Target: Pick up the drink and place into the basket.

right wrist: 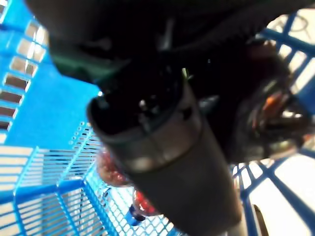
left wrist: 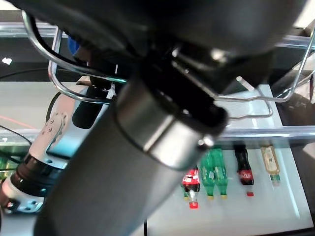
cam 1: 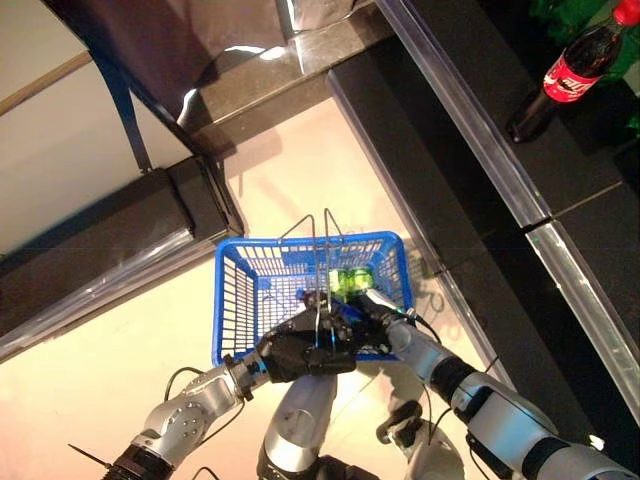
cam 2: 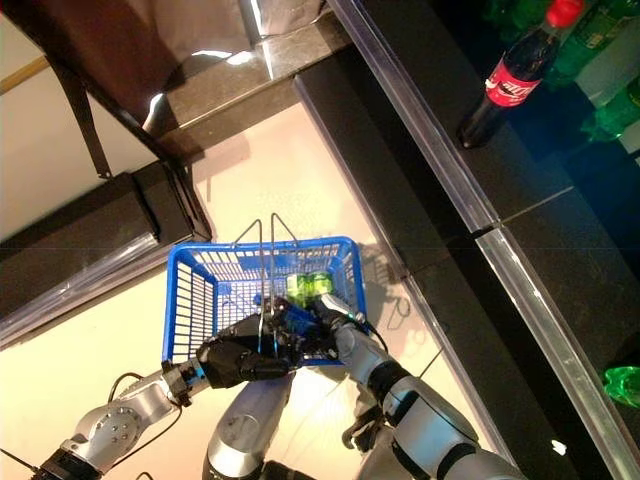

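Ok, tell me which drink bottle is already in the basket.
The green bottle, lying inside the blue basket by the right hand. The red-labelled cola bottle is on the dark shelf, far from the basket.

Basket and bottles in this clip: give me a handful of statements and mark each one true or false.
1. The blue basket stands on the dark counter. False: it hangs over the pale floor, off the counter.
2. The left hand is curled round the basket's wire handles. True.
3. The green bottle is inside the basket's rim, at the right hand. True.
4. The cola bottle is in the basket. False: it lies on the dark counter, far from the basket.
5. The right hand is idle at the robot's side. False: it reaches into the basket beside the green bottle.
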Controlling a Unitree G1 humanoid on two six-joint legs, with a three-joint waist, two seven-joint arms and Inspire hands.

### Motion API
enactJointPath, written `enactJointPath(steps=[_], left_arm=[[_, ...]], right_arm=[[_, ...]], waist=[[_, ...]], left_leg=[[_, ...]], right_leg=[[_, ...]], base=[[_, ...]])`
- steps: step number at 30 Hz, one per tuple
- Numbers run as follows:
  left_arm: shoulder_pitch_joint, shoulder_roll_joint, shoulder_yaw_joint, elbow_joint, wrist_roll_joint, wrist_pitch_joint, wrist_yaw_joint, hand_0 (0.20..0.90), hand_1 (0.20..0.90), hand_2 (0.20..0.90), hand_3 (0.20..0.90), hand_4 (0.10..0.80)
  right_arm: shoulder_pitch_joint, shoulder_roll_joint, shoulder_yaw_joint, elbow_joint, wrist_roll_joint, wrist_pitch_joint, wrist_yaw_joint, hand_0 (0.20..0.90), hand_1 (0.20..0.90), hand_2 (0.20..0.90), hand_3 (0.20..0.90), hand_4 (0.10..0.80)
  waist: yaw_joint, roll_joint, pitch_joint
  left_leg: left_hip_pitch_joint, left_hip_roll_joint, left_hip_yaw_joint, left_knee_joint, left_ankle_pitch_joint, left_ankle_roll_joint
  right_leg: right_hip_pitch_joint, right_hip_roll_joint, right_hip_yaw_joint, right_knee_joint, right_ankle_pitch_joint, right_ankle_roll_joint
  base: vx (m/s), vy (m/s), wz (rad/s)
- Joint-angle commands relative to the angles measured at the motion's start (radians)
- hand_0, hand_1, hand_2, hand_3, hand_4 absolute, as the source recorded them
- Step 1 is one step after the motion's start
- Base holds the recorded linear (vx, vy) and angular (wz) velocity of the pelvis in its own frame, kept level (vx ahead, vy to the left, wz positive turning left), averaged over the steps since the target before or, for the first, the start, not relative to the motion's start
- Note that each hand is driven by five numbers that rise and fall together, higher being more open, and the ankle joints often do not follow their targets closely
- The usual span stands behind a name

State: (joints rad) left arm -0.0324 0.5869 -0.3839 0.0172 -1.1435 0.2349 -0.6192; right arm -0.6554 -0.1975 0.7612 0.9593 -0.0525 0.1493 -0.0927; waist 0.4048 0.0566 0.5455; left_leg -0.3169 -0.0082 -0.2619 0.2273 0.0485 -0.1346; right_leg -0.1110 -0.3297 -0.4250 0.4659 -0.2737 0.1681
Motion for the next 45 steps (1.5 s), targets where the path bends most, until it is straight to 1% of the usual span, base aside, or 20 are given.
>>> enactJointPath(steps=[1,3,5,7,9,11,12,17,19,23,25,28,30,32,34,36,37,38,41,45], left_arm=[[-0.169,-0.137,0.038,-0.508,-0.153,-0.141,-0.24,0.3,0.3,0.3,0.2,0.1],[-0.164,-0.14,0.043,-0.502,-0.147,-0.14,-0.242,0.3,0.3,0.3,0.2,0.1],[-0.155,-0.144,0.054,-0.477,-0.126,-0.144,-0.25,0.3,0.3,0.3,0.2,0.1],[-0.143,-0.145,0.06,-0.453,-0.118,-0.157,-0.255,0.3,0.3,0.3,0.2,0.1],[-0.13,-0.146,0.076,-0.428,-0.116,-0.165,-0.262,0.3,0.3,0.3,0.2,0.1],[-0.123,-0.147,0.081,-0.422,-0.115,-0.169,-0.257,0.3,0.3,0.3,0.2,0.1],[-0.106,-0.156,0.089,-0.412,-0.106,-0.171,-0.258,0.3,0.3,0.3,0.2,0.1],[-0.068,-0.166,0.098,-0.361,-0.065,-0.192,-0.224,0.3,0.3,0.3,0.2,0.1],[-0.034,-0.173,0.107,-0.298,-0.054,-0.205,-0.203,0.3,0.3,0.3,0.2,0.1],[-0.005,-0.177,0.11,-0.227,-0.036,-0.235,-0.191,0.3,0.3,0.3,0.2,0.1],[0.024,-0.181,0.114,-0.188,-0.039,-0.245,-0.163,0.3,0.3,0.3,0.2,0.1],[0.055,-0.188,0.119,-0.147,-0.021,-0.267,-0.125,0.3,0.3,0.3,0.2,0.1],[0.074,-0.19,0.113,-0.091,0.012,-0.298,-0.099,0.3,0.3,0.3,0.2,0.1],[0.095,-0.193,0.117,0.025,0.031,-0.334,-0.078,0.3,0.3,0.3,0.2,0.1],[0.115,-0.212,0.13,0.157,0.042,-0.377,-0.059,0.3,0.3,0.3,0.2,0.1],[0.143,-0.238,0.157,0.259,0.046,-0.402,-0.032,0.3,0.3,0.3,0.2,0.1],[0.167,-0.258,0.184,0.305,0.072,-0.404,-0.014,0.3,0.3,0.3,0.2,0.1],[0.198,-0.274,0.221,0.381,0.107,-0.435,0.003,0.3,0.3,0.3,0.2,0.1],[0.217,-0.287,0.255,0.474,0.186,-0.463,0.059,0.3,0.3,0.3,0.2,0.1],[0.206,-0.289,0.303,0.606,0.226,-0.428,0.183,0.3,0.3,0.3,0.2,0.1]], right_arm=[[-0.091,-0.02,-0.045,-0.129,0.125,-0.044,-0.1,0.9,0.9,0.9,0.9,0.8],[-0.077,-0.028,-0.051,-0.179,0.142,-0.034,-0.113,0.9,0.9,0.9,0.9,0.8],[-0.042,-0.047,-0.069,-0.302,0.201,-0.035,-0.161,0.9,0.9,0.9,0.9,0.8],[0.01,-0.073,-0.093,-0.436,0.204,-0.027,-0.177,0.9,0.9,0.9,0.9,0.8],[0.063,-0.101,-0.128,-0.528,0.209,-0.063,-0.175,0.9,0.9,0.9,0.9,0.8],[0.088,-0.114,-0.149,-0.572,0.206,-0.068,-0.163,0.9,0.9,0.9,0.9,0.8],[0.128,-0.134,-0.178,-0.638,0.203,-0.084,-0.146,0.9,0.9,0.9,0.9,0.8],[0.214,-0.196,-0.245,-0.814,0.236,-0.132,-0.08,0.9,0.9,0.9,0.9,0.8],[0.282,-0.229,-0.295,-0.935,0.29,-0.172,-0.018,0.9,0.9,0.9,0.9,0.8],[0.352,-0.255,-0.341,-1.024,0.35,-0.222,0.063,0.9,0.9,0.9,0.9,0.8],[0.409,-0.282,-0.368,-1.087,0.41,-0.244,0.119,0.9,0.9,0.9,0.9,0.8],[0.457,-0.283,-0.399,-1.12,0.487,-0.281,0.189,0.9,0.9,0.9,0.9,0.8],[0.494,-0.275,-0.414,-1.143,0.598,-0.313,0.263,0.9,0.9,0.9,0.9,0.8],[0.532,-0.243,-0.427,-1.143,0.742,-0.332,0.375,0.9,0.9,0.9,0.9,0.8],[0.558,-0.207,-0.427,-1.11,0.792,-0.335,0.408,0.9,0.9,0.9,0.9,0.8],[0.586,-0.186,-0.436,-1.085,0.808,-0.333,0.433,0.9,0.9,0.9,0.9,0.8],[0.622,-0.166,-0.445,-1.073,0.768,-0.347,0.437,0.9,0.9,0.9,0.9,0.8],[0.669,-0.161,-0.463,-1.057,0.72,-0.366,0.467,0.9,0.9,0.9,0.9,0.8],[0.714,-0.166,-0.478,-1.047,0.736,-0.356,0.489,0.9,0.9,0.9,0.9,0.8],[0.757,-0.163,-0.496,-0.994,0.757,-0.316,0.518,0.9,0.9,0.9,0.9,0.8]], waist=[[-0.013,0.064,-0.025],[-0.019,0.061,-0.025],[-0.037,0.051,-0.025],[-0.058,0.04,-0.025],[-0.083,0.029,-0.025],[-0.094,0.027,-0.03],[-0.112,0.02,-0.037],[-0.153,0.005,-0.062],[-0.182,-0.008,-0.087],[-0.211,-0.024,-0.117],[-0.231,-0.036,-0.144],[-0.246,-0.045,-0.167],[-0.256,-0.053,-0.187],[-0.266,-0.061,-0.216],[-0.274,-0.069,-0.246],[-0.279,-0.075,-0.277],[-0.282,-0.081,-0.298],[-0.288,-0.091,-0.322],[-0.302,-0.103,-0.35],[-0.333,-0.117,-0.391]], left_leg=[[0.011,-0.008,0.027,-0.037,0.048,0.089],[0.017,-0.004,0.029,-0.041,0.047,0.089],[0.031,0.006,0.035,-0.054,0.048,0.085],[0.045,0.015,0.044,-0.067,0.048,0.082],[0.064,0.027,0.059,-0.083,0.049,0.081],[0.071,0.035,0.065,-0.092,0.053,0.081],[0.08,0.044,0.074,-0.103,0.053,0.08],[0.113,0.069,0.104,-0.129,0.052,0.076],[0.136,0.086,0.122,-0.146,0.052,0.072],[0.159,0.105,0.146,-0.16,0.051,0.069],[0.18,0.12,0.165,-0.17,0.049,0.066],[0.198,0.132,0.179,-0.178,0.047,0.064],[0.209,0.14,0.189,-0.183,0.046,0.061],[0.226,0.149,0.204,-0.191,0.045,0.057],[0.243,0.155,0.217,-0.205,0.048,0.052],[0.26,0.16,0.231,-0.222,0.051,0.05],[0.267,0.164,0.241,-0.229,0.05,0.047],[0.278,0.167,0.259,-0.243,0.051,0.045],[0.298,0.173,0.285,-0.26,0.049,0.042],[0.329,0.177,0.336,-0.267,0.033,0.046]], right_leg=[[-0.042,0.022,0.045,-0.011,0.163,-0.068],[-0.041,0.024,0.047,-0.013,0.163,-0.068],[-0.034,0.033,0.054,-0.025,0.165,-0.069],[-0.028,0.043,0.065,-0.038,0.167,-0.069],[-0.022,0.052,0.078,-0.05,0.17,-0.069],[-0.018,0.059,0.082,-0.063,0.177,-0.07],[-0.015,0.066,0.091,-0.074,0.179,-0.071],[-0.003,0.086,0.113,-0.1,0.182,-0.075],[0.005,0.098,0.131,-0.114,0.182,-0.076],[0.017,0.109,0.152,-0.135,0.183,-0.075],[0.031,0.116,0.166,-0.154,0.185,-0.074],[0.045,0.121,0.179,-0.17,0.188,-0.072],[0.056,0.123,0.188,-0.183,0.193,-0.069],[0.069,0.122,0.199,-0.199,0.198,-0.062],[0.089,0.12,0.207,-0.226,0.206,-0.055],[0.113,0.118,0.215,-0.261,0.216,-0.049],[0.125,0.115,0.216,-0.279,0.221,-0.043],[0.141,0.111,0.224,-0.306,0.232,-0.035],[0.159,0.106,0.238,-0.333,0.242,-0.023],[0.177,0.096,0.255,-0.339,0.25,-0.008]], base=[[0.0,0.0,0.0],[0.0,0.0,0.0],[0.0,0.0,0.0],[-0.027,-0.001,-0.09],[-0.027,0.001,-0.29],[-0.017,0.005,-0.24],[-0.015,0.007,-0.22],[0.005,0.004,-0.18],[0.042,0.002,-0.23],[0.044,-0.005,-0.24],[0.094,-0.005,-0.24],[0.076,-0.009,-0.17],[0.083,-0.021,-0.2],[0.11,-0.027,-0.2],[0.129,-0.028,-0.09],[0.127,-0.023,-0.22],[0.116,-0.03,-0.36],[0.106,-0.03,-0.31],[0.061,-0.005,-0.27],[0.083,0.038,-0.3]])
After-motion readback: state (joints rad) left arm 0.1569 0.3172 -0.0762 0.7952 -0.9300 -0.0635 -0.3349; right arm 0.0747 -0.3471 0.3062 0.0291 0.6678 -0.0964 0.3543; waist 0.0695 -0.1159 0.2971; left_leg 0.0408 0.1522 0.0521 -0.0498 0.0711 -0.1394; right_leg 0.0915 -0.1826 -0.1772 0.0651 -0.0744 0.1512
